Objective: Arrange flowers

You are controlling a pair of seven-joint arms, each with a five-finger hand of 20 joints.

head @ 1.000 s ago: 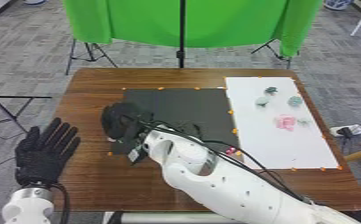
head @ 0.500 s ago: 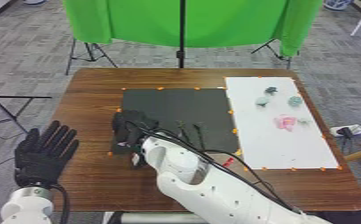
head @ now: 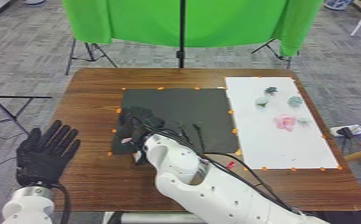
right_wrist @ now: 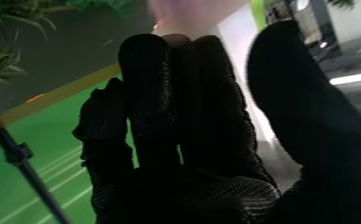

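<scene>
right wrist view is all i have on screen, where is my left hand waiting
Observer: The left hand is by the left edge of the table, its fingers straight and spread.
Operator: ok and what part of the table is my right hand over
Observer: The head view puts the right hand over the left part of the dark mat.
Operator: any pink flower off to the right of that
Observer: Yes, a pink flower lies on the white sheet, to the right of the mat.
</scene>
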